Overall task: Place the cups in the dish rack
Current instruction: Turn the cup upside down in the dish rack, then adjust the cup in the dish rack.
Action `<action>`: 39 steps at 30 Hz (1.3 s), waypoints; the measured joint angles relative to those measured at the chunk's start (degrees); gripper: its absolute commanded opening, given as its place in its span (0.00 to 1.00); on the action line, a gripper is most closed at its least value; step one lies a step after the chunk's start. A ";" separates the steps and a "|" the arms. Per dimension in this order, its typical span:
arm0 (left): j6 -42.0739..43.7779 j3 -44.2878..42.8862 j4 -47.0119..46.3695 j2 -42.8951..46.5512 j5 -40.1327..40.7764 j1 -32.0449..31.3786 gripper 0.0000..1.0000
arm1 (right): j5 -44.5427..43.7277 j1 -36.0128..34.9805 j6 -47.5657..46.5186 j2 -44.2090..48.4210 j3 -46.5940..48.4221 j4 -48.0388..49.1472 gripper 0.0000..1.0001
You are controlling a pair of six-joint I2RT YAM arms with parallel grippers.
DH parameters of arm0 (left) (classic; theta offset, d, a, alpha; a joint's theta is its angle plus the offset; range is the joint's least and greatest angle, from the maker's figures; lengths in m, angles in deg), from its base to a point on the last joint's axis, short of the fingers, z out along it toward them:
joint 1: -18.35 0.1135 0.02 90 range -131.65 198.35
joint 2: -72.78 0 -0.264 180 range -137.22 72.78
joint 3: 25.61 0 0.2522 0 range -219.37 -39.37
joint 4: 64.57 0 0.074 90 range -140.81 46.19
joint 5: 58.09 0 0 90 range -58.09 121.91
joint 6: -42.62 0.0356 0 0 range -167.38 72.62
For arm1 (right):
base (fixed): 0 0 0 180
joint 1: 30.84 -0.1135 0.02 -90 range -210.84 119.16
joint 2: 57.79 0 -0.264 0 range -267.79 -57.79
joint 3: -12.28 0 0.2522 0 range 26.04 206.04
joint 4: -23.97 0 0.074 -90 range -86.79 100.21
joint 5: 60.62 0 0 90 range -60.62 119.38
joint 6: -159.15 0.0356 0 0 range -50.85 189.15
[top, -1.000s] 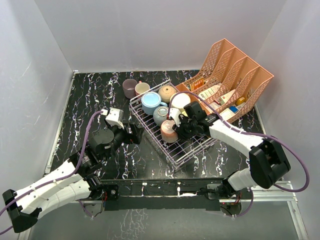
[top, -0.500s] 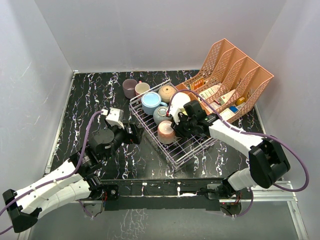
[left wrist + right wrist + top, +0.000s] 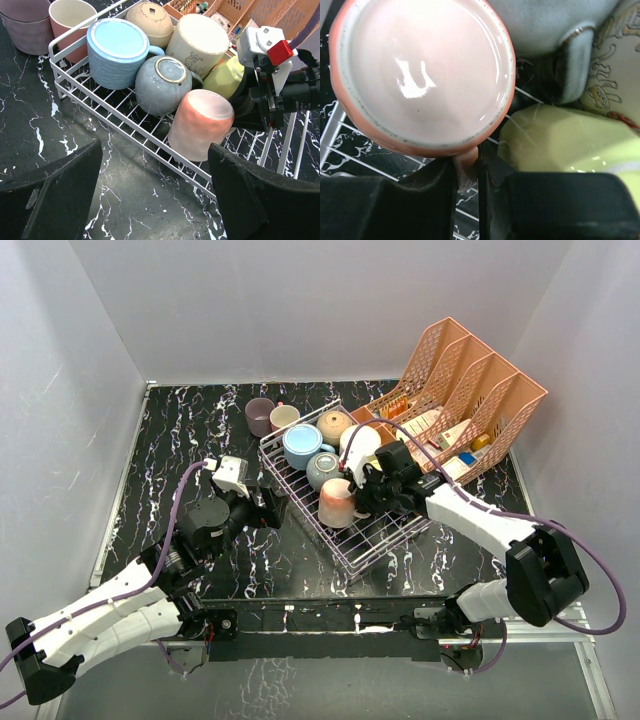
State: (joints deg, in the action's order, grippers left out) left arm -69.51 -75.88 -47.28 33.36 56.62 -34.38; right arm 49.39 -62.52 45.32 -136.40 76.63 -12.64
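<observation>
Pinching handle of pink cup point(image 3: 420, 70): right tool point(image 3: 467, 172); yellow cup point(image 3: 560, 145), grey-blue cup point(image 3: 540, 25) beside; left tool point(image 3: 155, 195) spread.

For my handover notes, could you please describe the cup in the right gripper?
Find the white wire rack. At its near-left edge a cup sits tilted, base up, with its handle in the right gripper. It is the only pink cup in the rack.

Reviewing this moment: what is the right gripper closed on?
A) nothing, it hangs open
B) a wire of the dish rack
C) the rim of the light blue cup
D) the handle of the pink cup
D: in the right wrist view the right gripper pinches the handle of the upside-down pink cup, which sits in the dish rack.
</observation>
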 measured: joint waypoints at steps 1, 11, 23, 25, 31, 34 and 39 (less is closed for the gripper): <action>0.00 0.00 0.00 0.00 0.00 0.00 0.84 | -0.42 0.20 -0.02 0.50 -0.44 0.20 0.12; -0.04 0.00 0.02 -0.04 0.00 0.00 0.84 | -2.29 0.37 -1.86 3.41 -3.17 1.92 0.34; -0.28 0.00 0.33 -0.11 0.00 0.00 0.84 | 3.43 1.22 -4.22 4.98 -3.56 1.77 0.41; -0.37 0.00 0.55 -0.09 0.00 0.00 0.84 | 4.92 1.95 -4.79 5.66 -3.54 1.42 0.45; -0.46 0.00 1.29 0.55 0.00 0.00 0.84 | 9.35 4.98 -8.41 8.15 -1.99 -2.86 0.47; -0.46 0.00 1.31 0.57 0.00 0.00 0.84 | 13.05 5.92 -11.08 8.83 0.39 -6.64 0.47; -0.44 -0.02 1.27 0.22 -0.04 0.00 0.84 | 21.38 5.97 -16.79 8.90 6.34 -14.03 0.46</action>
State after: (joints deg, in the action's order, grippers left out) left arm -69.94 -75.90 -46.01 33.58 56.57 -34.38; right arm 70.77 -56.55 28.53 -127.50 82.97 -26.67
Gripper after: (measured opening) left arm 0.843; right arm 0.470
